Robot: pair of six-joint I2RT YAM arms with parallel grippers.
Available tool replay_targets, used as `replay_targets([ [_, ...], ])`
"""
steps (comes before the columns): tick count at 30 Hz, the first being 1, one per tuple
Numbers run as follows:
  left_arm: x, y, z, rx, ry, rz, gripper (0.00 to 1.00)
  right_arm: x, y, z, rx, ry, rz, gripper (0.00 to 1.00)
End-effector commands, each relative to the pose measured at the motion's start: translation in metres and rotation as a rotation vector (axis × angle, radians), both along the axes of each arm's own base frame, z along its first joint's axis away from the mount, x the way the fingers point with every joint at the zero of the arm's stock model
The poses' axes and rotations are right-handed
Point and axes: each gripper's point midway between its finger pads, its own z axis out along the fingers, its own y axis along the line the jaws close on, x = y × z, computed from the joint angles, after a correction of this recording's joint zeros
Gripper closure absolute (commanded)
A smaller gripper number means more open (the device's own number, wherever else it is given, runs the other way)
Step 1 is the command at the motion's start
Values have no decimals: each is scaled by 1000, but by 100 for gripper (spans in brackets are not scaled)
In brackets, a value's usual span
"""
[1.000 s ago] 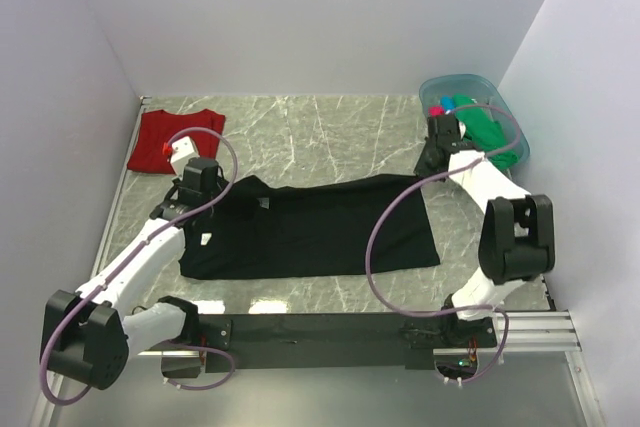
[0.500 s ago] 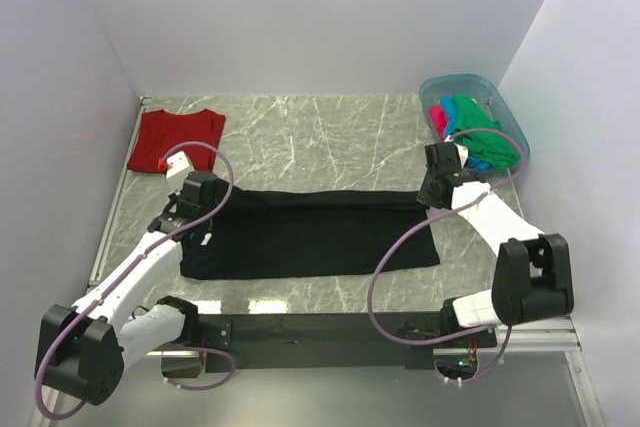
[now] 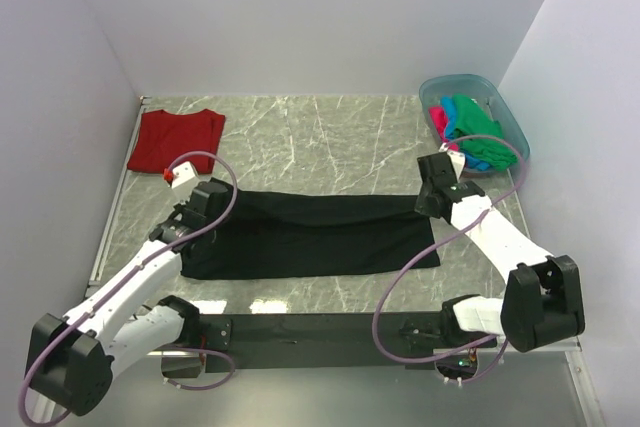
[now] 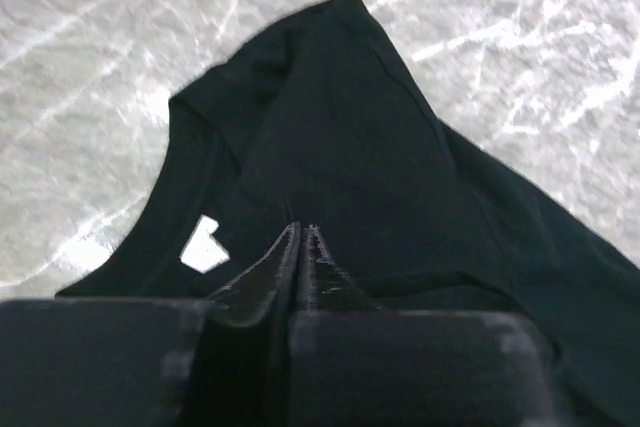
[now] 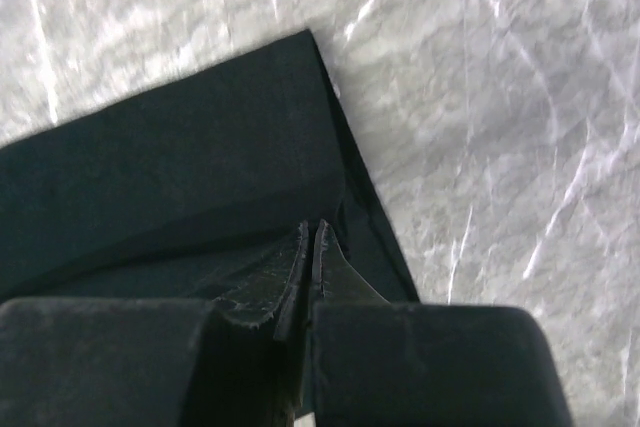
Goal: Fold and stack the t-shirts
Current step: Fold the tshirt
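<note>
Leftmost, a dark red t-shirt lies flat at the far left corner of the grey marble worktop, well apart from the right arm. Next, the left tool has its fingers pressed together on a pinch of the black t-shirt at the collar end, near the small white label. The black t-shirt lies lengthwise across the middle of the worktop, its held edge raised and sagging between the two tools, above the flat lower layer. The right tool is likewise clamped on cloth at the shirt's opposite end, near the corner. Far right, a translucent blue tub holds a crumpled green t-shirt, a pink t-shirt and a blue t-shirt.
</note>
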Motion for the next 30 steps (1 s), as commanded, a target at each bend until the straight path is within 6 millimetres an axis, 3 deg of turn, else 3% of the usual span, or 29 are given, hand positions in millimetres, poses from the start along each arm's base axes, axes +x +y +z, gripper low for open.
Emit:
replay_targets([
  [1,-12,-6,0,-49,2,11,87,-14,-5,1,-48,-1,-39,100],
  [2,-13,-9,2,-67,-2,16,82,-16,0,0,-38,2,-29,96],
  [3,-18,-7,0,-62,15,18,77,-20,4,-2,-31,5,-21,81],
  [4,-20,-11,7,-68,2,10,72,-22,5,0,-35,-6,-21,72],
  [5,-23,-10,9,-79,-6,29,61,-24,10,3,-34,-13,-9,67],
  [6,-27,-9,10,-70,1,29,57,-24,12,6,-36,-19,-5,60],
  [8,-30,-15,17,-96,-26,6,47,-24,12,18,-42,-50,-8,56],
  [12,-24,-18,26,-92,-61,-17,39,-13,22,55,-8,-143,19,53],
  [17,4,-35,25,-60,-55,-57,35,3,52,67,59,-190,118,53],
  [23,40,-73,16,-94,-41,-150,32,25,84,35,127,-125,204,53],
  [30,62,-78,-34,-66,90,-160,30,28,96,-15,137,-12,235,53],
])
